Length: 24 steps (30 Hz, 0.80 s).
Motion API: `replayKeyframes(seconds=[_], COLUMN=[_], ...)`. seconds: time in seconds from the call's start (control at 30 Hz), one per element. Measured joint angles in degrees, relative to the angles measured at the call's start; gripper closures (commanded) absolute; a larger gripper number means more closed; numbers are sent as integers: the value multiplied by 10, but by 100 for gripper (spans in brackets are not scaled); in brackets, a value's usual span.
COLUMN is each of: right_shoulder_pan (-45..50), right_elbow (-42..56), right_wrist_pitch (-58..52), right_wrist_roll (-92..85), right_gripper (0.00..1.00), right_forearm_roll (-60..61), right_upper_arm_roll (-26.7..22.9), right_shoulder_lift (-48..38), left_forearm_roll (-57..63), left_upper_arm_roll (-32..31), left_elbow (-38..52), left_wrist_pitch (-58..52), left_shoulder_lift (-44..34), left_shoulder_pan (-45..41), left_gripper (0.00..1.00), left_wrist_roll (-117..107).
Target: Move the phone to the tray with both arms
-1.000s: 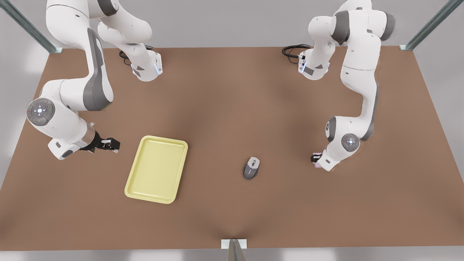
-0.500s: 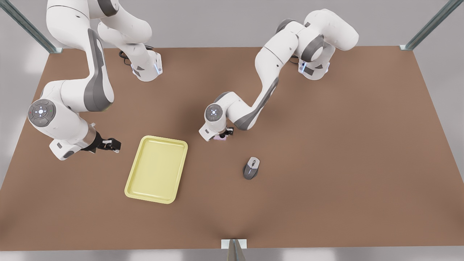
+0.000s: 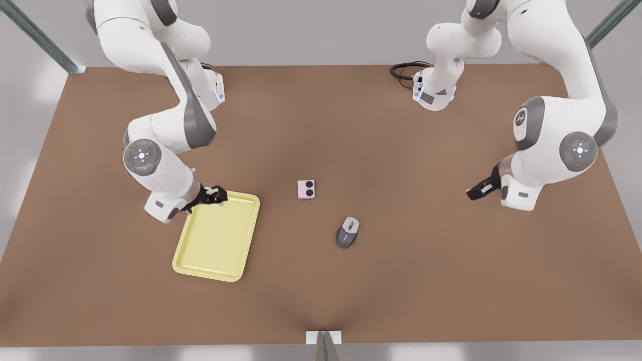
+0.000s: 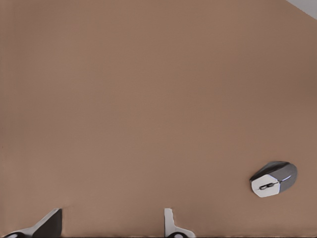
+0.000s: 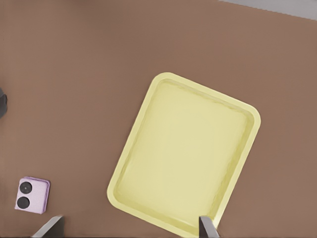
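lying flat on brown table [image 3: 401, 281] – phone [image 3: 306, 189]; grey walls; left tool [image 3: 475, 192], right tool [image 3: 216, 194] both released.

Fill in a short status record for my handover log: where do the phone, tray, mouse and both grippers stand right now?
phone: lies flat on the table, camera circles up, held by neither gripper
tray: at the front view's left, phone not in it
mouse: on the table, apart from the phone
right gripper: open, over the tray's far rim
left gripper: open, over bare table at the front view's right, far from the phone
task state: phone not yet in the tray
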Motion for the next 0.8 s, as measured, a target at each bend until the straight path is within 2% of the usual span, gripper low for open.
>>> replayKeyframes(seconds=[0.07,0.13,0.2,0.3,0.4,0.6,0.8], right_shoulder_pan=[17,76,184,236,240,222,221], right_elbow=[1,-1,18,31,21,-62,-76], right_wrist_pitch=[20,41,63,85,111,197,253], right_wrist_roll=[26,54,93,161,224,304,340], right_gripper=[0,0,0,0,0,0,0], right_forearm_roll=[-6,-20,-29,-37,-44,-45,-45], right_upper_arm_roll=[50,66,18,5,-1,5,19], right_shoulder_lift=[32,66,121,168,197,211,230], left_forearm_roll=[-4,-9,-22,-37,-51,-58,-60], left_upper_arm_roll=[-10,-18,-20,-20,-20,-20,-20], left_elbow=[58,81,87,88,85,85,87], left_wrist_pitch=[-44,-77,-100,-124,-139,-153,-158], left_shoulder_lift=[18,22,25,26,28,34,40], left_shoulder_pan=[-1,-8,-8,-8,-8,-8,-8], left_gripper=[0,0,0,0,0,0,0], left_wrist_roll=[38,72,103,143,177,231,270])
